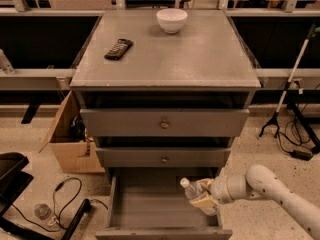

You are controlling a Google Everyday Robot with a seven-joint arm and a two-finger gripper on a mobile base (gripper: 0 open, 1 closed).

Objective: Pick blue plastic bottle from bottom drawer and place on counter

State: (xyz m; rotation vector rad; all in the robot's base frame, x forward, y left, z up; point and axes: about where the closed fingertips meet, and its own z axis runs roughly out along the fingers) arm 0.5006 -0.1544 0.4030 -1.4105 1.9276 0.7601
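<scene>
**Bottle gripped at the open bottom drawer; placing it on the counter not yet done**

A small clear plastic bottle with a white cap and pale blue label is tilted, cap toward the upper left, at the right side of the open, deep grey bottom drawer. The robot's two-finger gripper, reaching in from the right, is clamped around the bottle's body. The bottle is clear of the drawer floor. Lifting it onto the wide grey counter remains; a white bowl and a dark remote sit there.

Pincer grips tilted blue plastic bottle at open bottom drawer.
</scene>
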